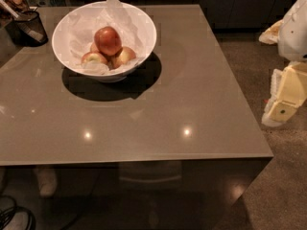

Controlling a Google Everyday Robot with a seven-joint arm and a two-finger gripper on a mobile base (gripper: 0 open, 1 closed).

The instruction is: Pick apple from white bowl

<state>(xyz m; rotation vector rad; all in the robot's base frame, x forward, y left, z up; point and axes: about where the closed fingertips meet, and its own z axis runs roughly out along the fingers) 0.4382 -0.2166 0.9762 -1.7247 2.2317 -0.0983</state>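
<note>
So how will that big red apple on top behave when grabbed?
The apple looks glossy and round, so probably slippery and apt to roll. It rests on smaller apples in the white bowl; lifting may shift them. The hand is beyond the table's right edge.

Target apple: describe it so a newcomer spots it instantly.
The gripper hangs right of the grey table; the white bowl sits far left on it. The apple is the big deep-red one on top of smaller, paler apples.
</note>
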